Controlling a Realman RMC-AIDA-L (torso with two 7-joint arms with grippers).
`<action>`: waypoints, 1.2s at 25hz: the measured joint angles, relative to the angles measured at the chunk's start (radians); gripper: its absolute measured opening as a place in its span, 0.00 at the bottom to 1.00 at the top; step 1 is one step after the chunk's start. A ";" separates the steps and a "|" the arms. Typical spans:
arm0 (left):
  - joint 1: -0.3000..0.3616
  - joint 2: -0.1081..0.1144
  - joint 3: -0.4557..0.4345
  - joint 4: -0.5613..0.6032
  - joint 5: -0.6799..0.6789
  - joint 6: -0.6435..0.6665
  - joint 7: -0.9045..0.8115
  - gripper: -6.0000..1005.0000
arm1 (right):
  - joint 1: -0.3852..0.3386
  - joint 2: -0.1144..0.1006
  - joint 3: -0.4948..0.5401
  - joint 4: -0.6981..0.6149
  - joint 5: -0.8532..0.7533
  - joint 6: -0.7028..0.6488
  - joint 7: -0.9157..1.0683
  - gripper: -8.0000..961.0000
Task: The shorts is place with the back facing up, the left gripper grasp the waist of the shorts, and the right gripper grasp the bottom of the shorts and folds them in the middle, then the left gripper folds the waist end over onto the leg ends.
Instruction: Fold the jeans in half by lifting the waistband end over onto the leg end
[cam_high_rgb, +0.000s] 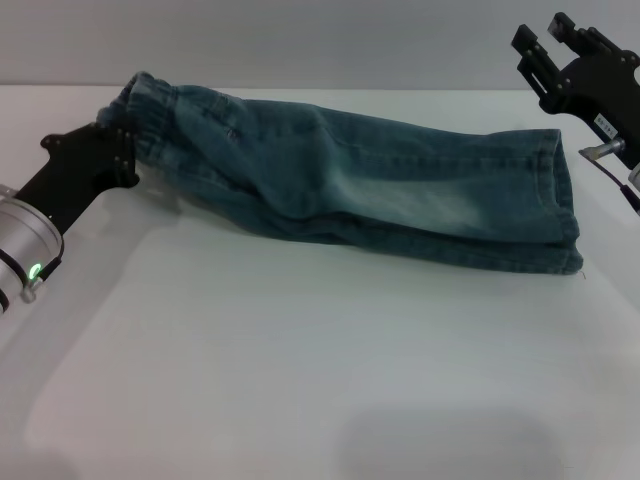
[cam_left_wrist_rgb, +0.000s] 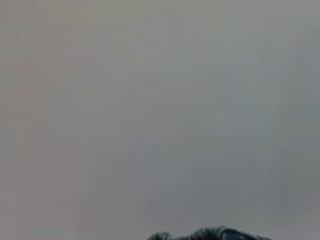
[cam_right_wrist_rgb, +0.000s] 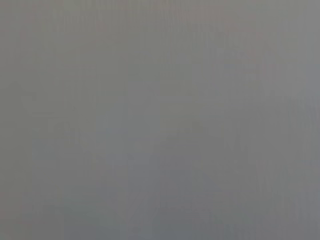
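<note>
The denim shorts (cam_high_rgb: 350, 185) lie on the white table (cam_high_rgb: 300, 380), folded lengthwise into a long narrow band running from the far left toward the right. The cloth is faded blue-green, soft and creased, with paler worn patches along the middle. The gathered elastic waist (cam_high_rgb: 150, 100) sits at the left end, slightly raised. The straight-stitched leg hems (cam_high_rgb: 565, 205) lie stacked and flat at the right end. The left tool (cam_high_rgb: 125, 150) is closed on the waist, its black body angled up from a silver arm. The right tool (cam_high_rgb: 560, 40) hangs open above and beyond the hems, apart from the cloth. Broad bare tabletop stretches in front of the shorts.
</note>
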 joint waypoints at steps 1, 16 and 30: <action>0.000 0.000 0.000 0.000 0.000 0.000 0.000 0.03 | 0.002 0.000 -0.001 0.001 0.000 0.005 0.000 0.49; -0.029 0.000 0.122 0.105 0.003 0.205 -0.198 0.03 | 0.106 0.000 -0.068 0.063 -0.010 0.253 0.000 0.49; -0.047 0.001 0.196 0.236 0.003 0.244 -0.330 0.03 | 0.194 0.007 -0.196 0.181 -0.011 0.269 0.011 0.49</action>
